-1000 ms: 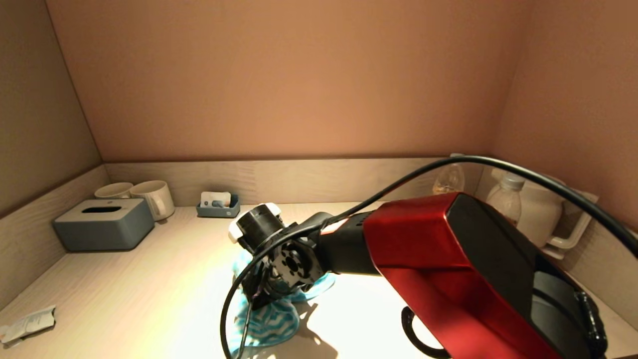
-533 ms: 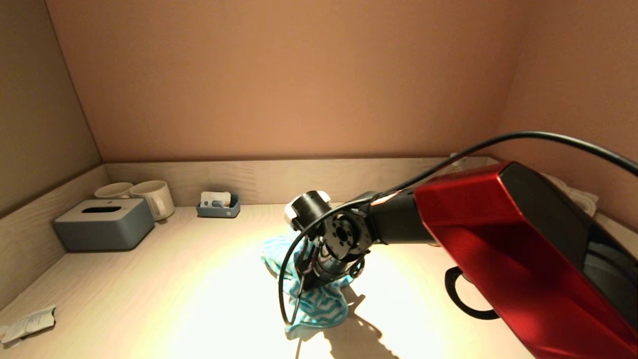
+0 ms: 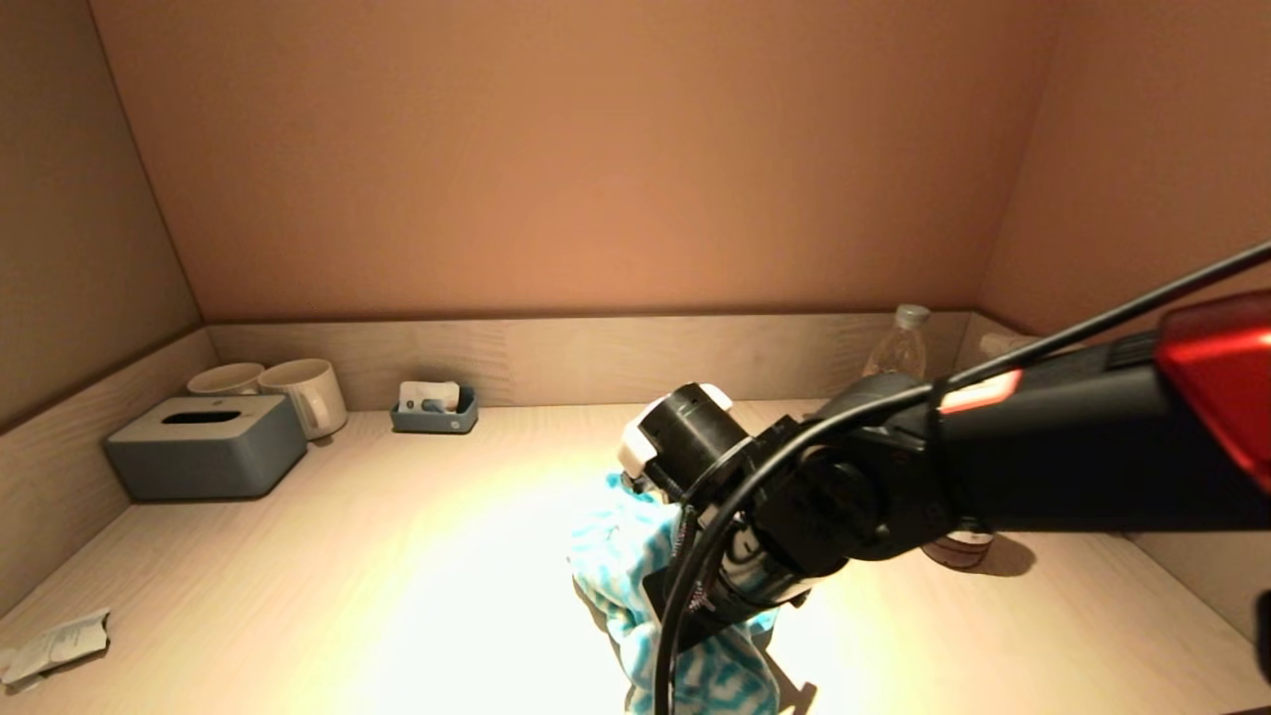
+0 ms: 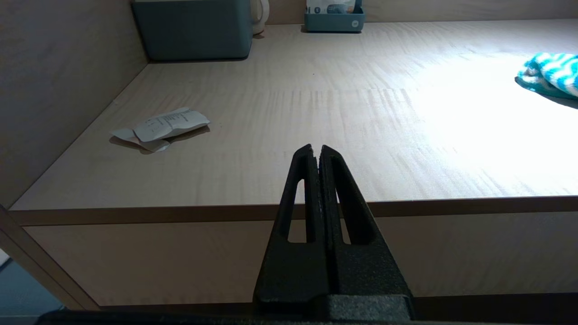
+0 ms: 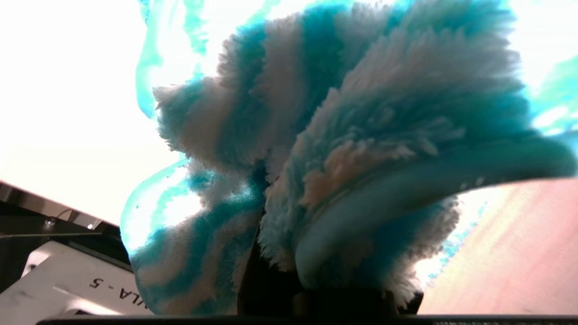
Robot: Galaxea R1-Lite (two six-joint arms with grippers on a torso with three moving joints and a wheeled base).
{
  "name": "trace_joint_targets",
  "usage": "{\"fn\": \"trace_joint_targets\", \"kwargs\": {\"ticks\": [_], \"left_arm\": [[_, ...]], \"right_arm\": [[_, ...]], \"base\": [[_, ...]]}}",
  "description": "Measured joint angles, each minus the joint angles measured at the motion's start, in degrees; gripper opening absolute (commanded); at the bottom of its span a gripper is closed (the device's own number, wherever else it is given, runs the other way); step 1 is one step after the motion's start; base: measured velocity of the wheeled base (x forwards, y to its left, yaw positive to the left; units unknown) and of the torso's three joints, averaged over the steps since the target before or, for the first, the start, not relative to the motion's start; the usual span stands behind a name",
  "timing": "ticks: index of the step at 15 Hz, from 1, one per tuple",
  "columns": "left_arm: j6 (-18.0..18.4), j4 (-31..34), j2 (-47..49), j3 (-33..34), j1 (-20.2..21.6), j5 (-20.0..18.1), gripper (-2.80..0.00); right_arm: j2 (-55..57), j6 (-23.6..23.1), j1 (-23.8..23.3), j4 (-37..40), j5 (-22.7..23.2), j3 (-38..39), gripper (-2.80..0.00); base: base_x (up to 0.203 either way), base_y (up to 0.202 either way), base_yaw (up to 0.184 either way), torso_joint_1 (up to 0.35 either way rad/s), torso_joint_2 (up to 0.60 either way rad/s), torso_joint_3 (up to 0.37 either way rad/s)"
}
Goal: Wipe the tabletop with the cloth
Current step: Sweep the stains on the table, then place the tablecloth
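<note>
Tabletop [image 3: 348,556]: pale wood-grain laminate, flat, walled on three sides, front edge open. No visible dirt or wet streak, so I can't judge how much is already wiped. I'd call it mid-task: my cloth is down at the front-middle, and the left half and back strip may need passes.

My right arm reaches in from the right edge. Its right gripper [image 3: 730,596] points down at the front-middle, clamped on the cloth [image 3: 635,556]; the right wrist view shows fabric bunched tight at the jaws. The cloth is fluffy microfibre, teal and white stripes, with a smooth teal hem, crumpled in a heap, its lower part trailing on the surface towards the front edge.

My left gripper [image 4: 316,151] sits parked off the front edge near the front-left corner, its fingers pressed together on nothing.

Tissue box [image 3: 204,447]: grey, matte, rounded, back-left corner. Beside it two white mugs [image 3: 298,392], glossy ceramic. Clear plastic bottle [image 3: 899,348] at the back-right. Small blue tray [image 3: 435,412] at the back edge. Crumpled paper scrap [image 4: 162,128] by the left edge, near the front; it could snag a wipe there.
</note>
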Motion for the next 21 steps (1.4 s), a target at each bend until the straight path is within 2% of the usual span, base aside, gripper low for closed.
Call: {"fn": "trace_joint_targets", "kwargs": {"ticks": [4,7,9,13,17,21], "left_arm": [[0.0,0.0,0.0,0.0,0.0,0.0,-2.80],[0.0,0.0,0.0,0.0,0.0,0.0,-2.80],[0.0,0.0,0.0,0.0,0.0,0.0,-2.80],[0.0,0.0,0.0,0.0,0.0,0.0,-2.80],[0.0,0.0,0.0,0.0,0.0,0.0,-2.80],[0.0,0.0,0.0,0.0,0.0,0.0,-2.80]], "right_arm": [[-11.4,0.0,-0.6,-0.2,-0.5,4.9,-2.80],[-21.3,-0.4,-3.8,-0.3,-1.6,8.3,-2.80],[-27.9,-0.9,-8.7,-0.4,-3.4,10.6,-2.80],[-38.3,-3.0,-21.5,-0.4,-6.4,13.1,-2.80],[-42.6,-5.4,-33.8,-0.8,-6.6,13.8,-2.80],[-42.7,-8.0,-40.5,-4.1,-6.6,18.1,-2.80]], "base": [[0.000,0.000,0.000,0.000,0.00,0.000],[0.000,0.000,0.000,0.000,0.00,0.000],[0.000,0.000,0.000,0.000,0.00,0.000],[0.000,0.000,0.000,0.000,0.00,0.000],[0.000,0.000,0.000,0.000,0.00,0.000],[0.000,0.000,0.000,0.000,0.00,0.000]]}}
